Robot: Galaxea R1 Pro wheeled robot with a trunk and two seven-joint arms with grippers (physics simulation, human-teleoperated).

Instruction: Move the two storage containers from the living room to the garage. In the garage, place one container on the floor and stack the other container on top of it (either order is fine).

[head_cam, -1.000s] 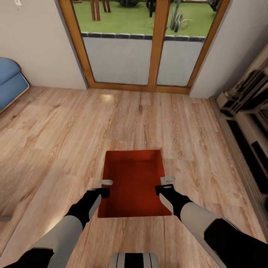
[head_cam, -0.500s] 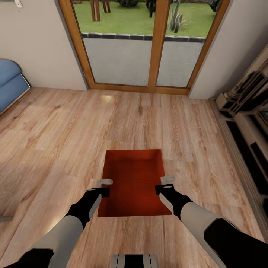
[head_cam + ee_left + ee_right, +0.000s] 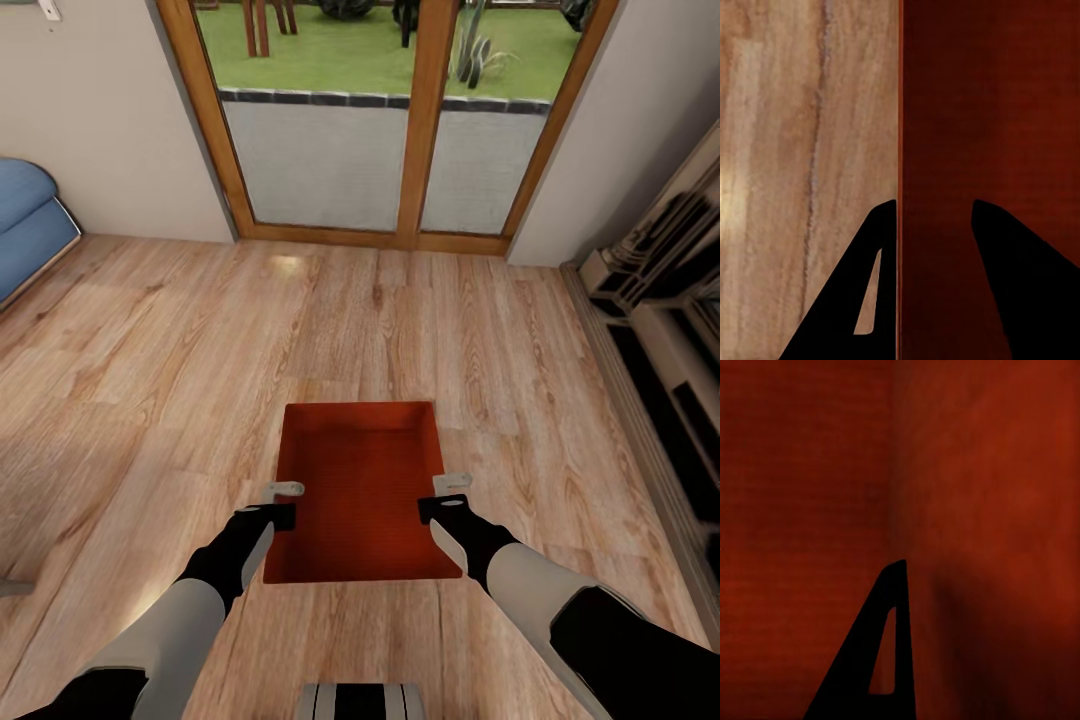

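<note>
Head view, plain storage container (image 3: 362, 480), both fingers (image 3: 284, 491) gripping

Ahead of the bin (image 3: 360, 480) the wood floor (image 3: 330, 320) lies open right up to the glass doors (image 3: 370, 120), whose wooden frame closes off the far side. To the left the floor runs free as far as the blue sofa (image 3: 25, 225) by the wall. On the right a shelving unit (image 3: 665, 340) lines the wall and narrows the passage beside the bin's right side
</note>
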